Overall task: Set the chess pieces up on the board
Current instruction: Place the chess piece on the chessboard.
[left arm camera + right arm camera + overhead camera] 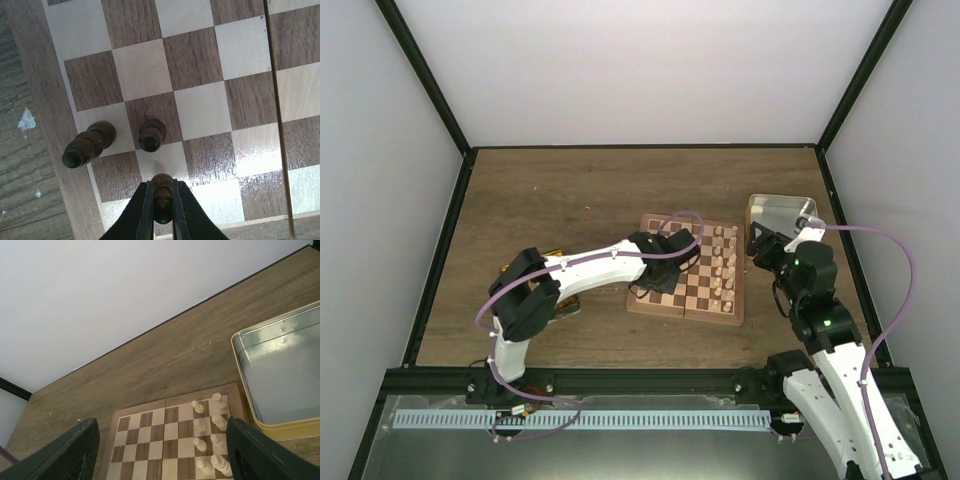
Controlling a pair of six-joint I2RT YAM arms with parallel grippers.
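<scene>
1. I find the left arm stretched rightward across the table, with the left gripper (162, 202) pointing down over the board (200, 95) near its border.
2. Its fingers are pinched tight on an upright dark piece (163, 192). I cannot tell whether it touches the square.
3. A short dark chessman (152, 135) and a taller one (89, 145) stand just ahead.
4. The right arm is folded upright beside the board. The right gripper (160, 450) is spread wide and empty, near the tin (280, 430).
5. The cream pieces (210, 435) line the board's right edge.
</scene>
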